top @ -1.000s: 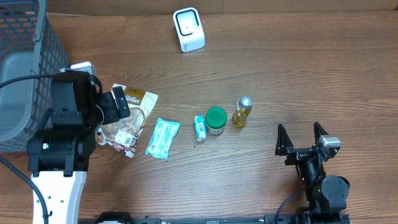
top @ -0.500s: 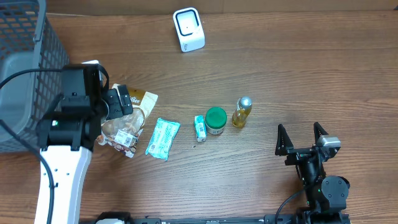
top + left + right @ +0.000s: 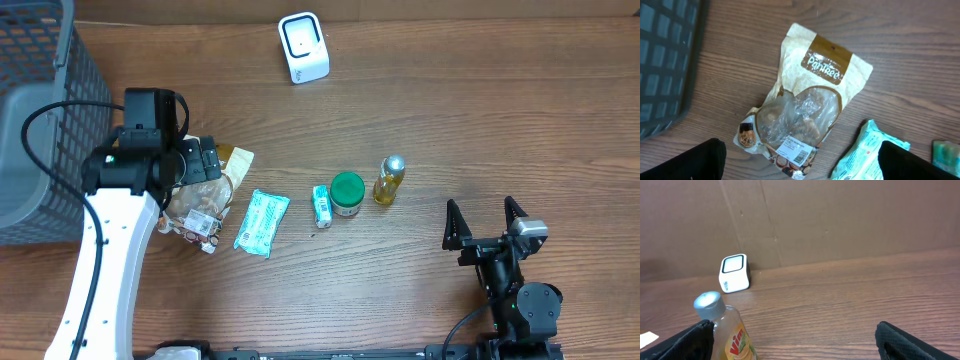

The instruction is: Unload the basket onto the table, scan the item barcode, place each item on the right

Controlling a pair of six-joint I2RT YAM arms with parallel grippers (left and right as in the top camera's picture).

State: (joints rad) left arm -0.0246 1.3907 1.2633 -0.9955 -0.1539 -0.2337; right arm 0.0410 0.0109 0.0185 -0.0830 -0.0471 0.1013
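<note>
Since the left pincer (image 3: pixel 801 147) hangs wide open above the snack pouch (image 3: pixel 810 95) and touches nothing, the step in hand looks to be picking up that pouch for scanning. The pouch lies flat on the table (image 3: pixel 450 110) at the left, near the grey basket (image 3: pixel 40 90), with a teal packet (image 3: pixel 262 222) just beside it on the right. Its white barcode label (image 3: pixel 796 149) faces up at the near end. A good grasp would probably take the far, brown-printed end or a side edge, leaving the label uncovered. The film looks slack and crinkly, so a pinch on a flat seam should hold better than one on the bulging window. The scanner (image 3: pixel 303 47) stands at the far middle, well apart, so the label must be turned toward its face. The right pincer (image 3: pixel 480 212), also wide and empty, rests at the near right.
</note>
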